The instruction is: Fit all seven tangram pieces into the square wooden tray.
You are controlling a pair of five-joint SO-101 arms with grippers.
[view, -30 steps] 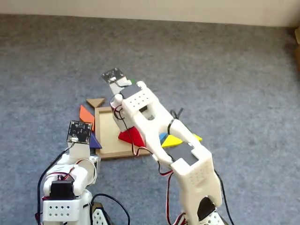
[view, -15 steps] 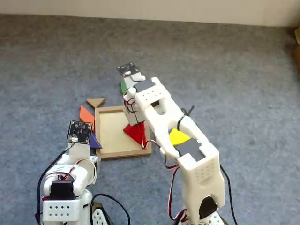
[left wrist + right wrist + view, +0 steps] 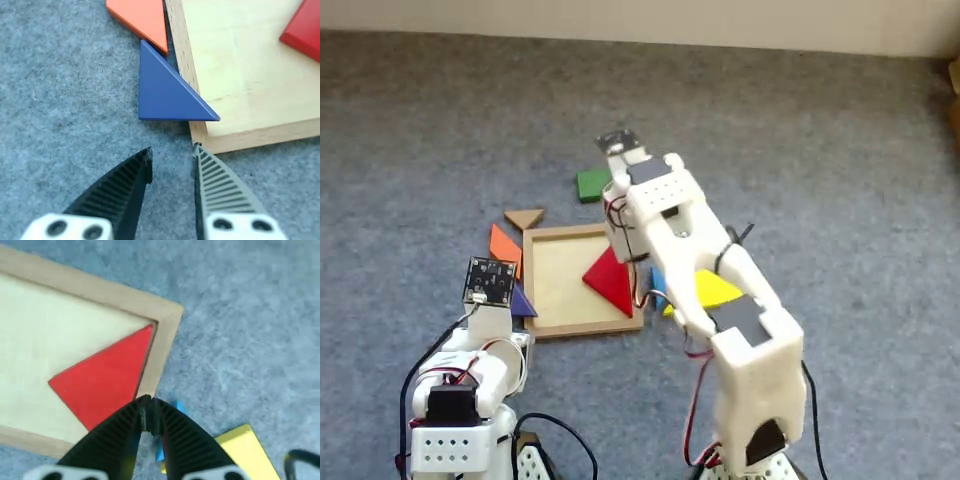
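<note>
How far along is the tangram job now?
Done: only the red wooden triangle lies in the square wooden tray. In hand: nothing; left end effector open, right end effector shut. Remaining outside: green square, tan triangle, orange piece, dark blue triangle, light blue piece, yellow piece.

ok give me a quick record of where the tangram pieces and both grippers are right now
in tray: red triangle, flat in wooden tray
left of tray: orange piece; dark blue triangle against the rim
beyond tray: tan triangle; green square
right of tray: yellow piece; light blue piece
left gripper: fingers open, empty, by a tray corner
right gripper: fingers shut, empty, over tray's edge
</note>
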